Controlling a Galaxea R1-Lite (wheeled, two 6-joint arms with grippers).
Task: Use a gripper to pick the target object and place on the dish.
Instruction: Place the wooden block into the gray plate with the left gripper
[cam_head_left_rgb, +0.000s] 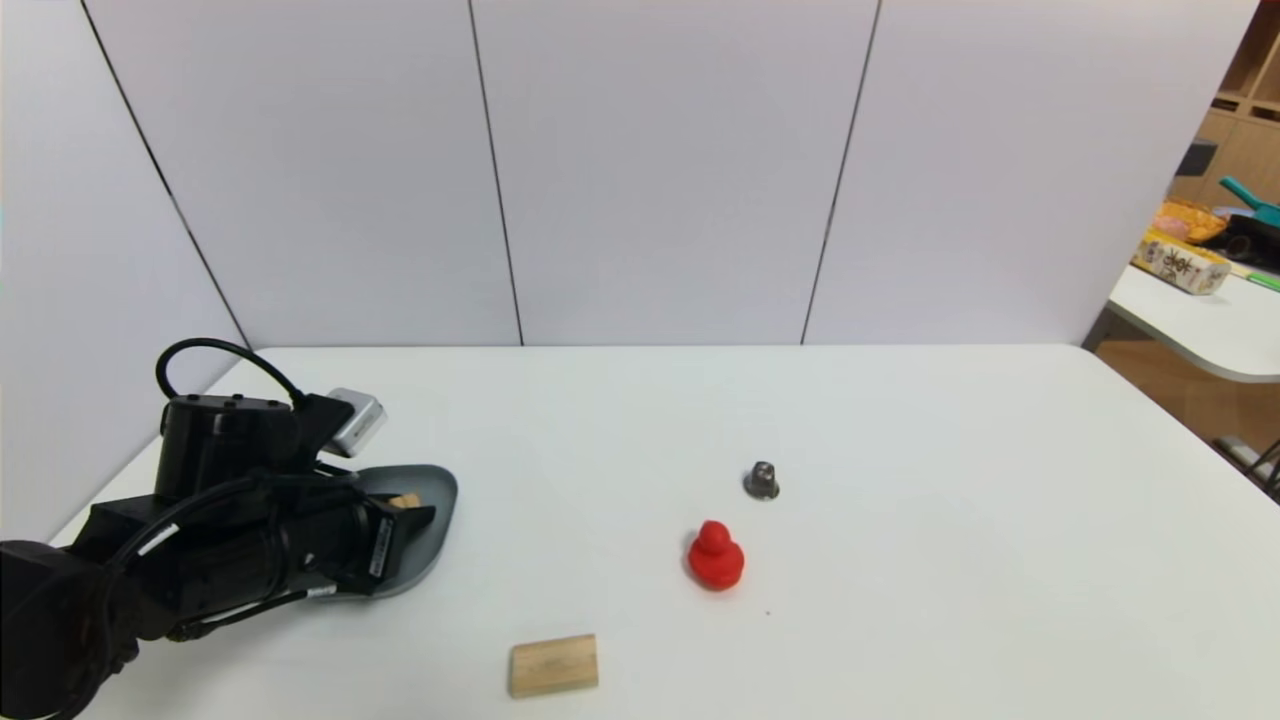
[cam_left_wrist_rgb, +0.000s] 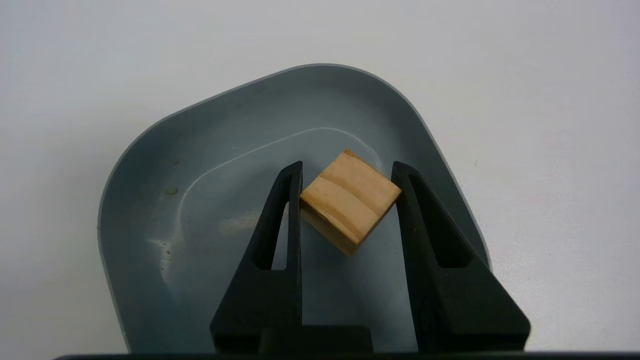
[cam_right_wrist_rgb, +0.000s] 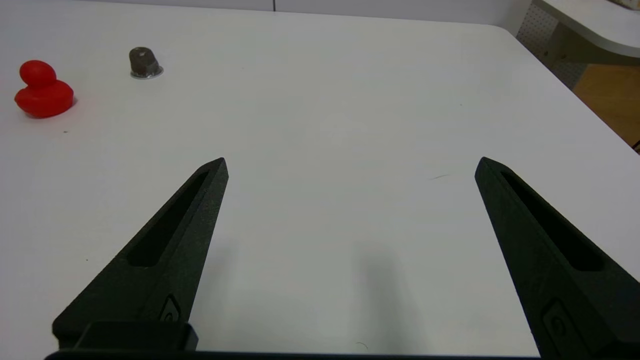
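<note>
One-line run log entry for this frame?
left gripper: shut on wooden cube | over dish, not released | right gripper: open, idle over table

In the head view, most of the dish (cam_head_left_rgb: 432, 520) and nearly all of the target object (cam_head_left_rgb: 405, 500) are covered by the left tool (cam_head_left_rgb: 395, 540). The right tool (cam_right_wrist_rgb: 350, 165) is unseen there.
</note>
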